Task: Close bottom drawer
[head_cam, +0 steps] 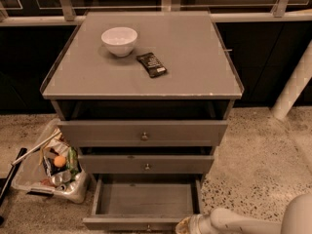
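The bottom drawer (146,199) of the grey cabinet is pulled far out, and its plain grey inside is empty. Its thin front panel (126,223) lies at the lower edge of the view, with a small round knob (147,227). My gripper (186,225) sits at the bottom edge, right by the right end of that front panel. The white arm (243,222) reaches in from the lower right. I cannot tell whether the gripper touches the panel.
The top drawer (144,133) and the middle drawer (146,164) stand slightly out. A white bowl (119,40) and a dark packet (151,64) lie on the cabinet top. A clear bin of rubbish (51,167) sits on the floor at the left. A white post (292,89) stands at the right.
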`<state>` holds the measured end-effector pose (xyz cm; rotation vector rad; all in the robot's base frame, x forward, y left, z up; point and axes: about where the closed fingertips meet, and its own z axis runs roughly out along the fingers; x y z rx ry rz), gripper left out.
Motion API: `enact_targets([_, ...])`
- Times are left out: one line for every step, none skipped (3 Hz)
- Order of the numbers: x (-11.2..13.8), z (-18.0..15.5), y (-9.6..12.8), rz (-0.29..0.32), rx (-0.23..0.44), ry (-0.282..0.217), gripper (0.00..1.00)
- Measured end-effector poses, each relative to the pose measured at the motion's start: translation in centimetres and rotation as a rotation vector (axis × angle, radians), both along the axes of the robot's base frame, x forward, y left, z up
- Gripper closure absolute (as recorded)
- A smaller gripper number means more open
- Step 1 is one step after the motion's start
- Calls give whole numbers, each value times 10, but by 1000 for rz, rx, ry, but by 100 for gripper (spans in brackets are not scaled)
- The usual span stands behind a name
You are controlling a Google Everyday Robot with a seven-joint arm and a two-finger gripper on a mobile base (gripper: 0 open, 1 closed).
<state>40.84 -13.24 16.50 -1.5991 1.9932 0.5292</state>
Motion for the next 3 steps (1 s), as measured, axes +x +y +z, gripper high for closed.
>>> enact_targets([0,0,0,0,0,0,58])
enact_targets([0,0,0,0,0,0,34])
enact_targets([0,0,0,0,0,0,11])
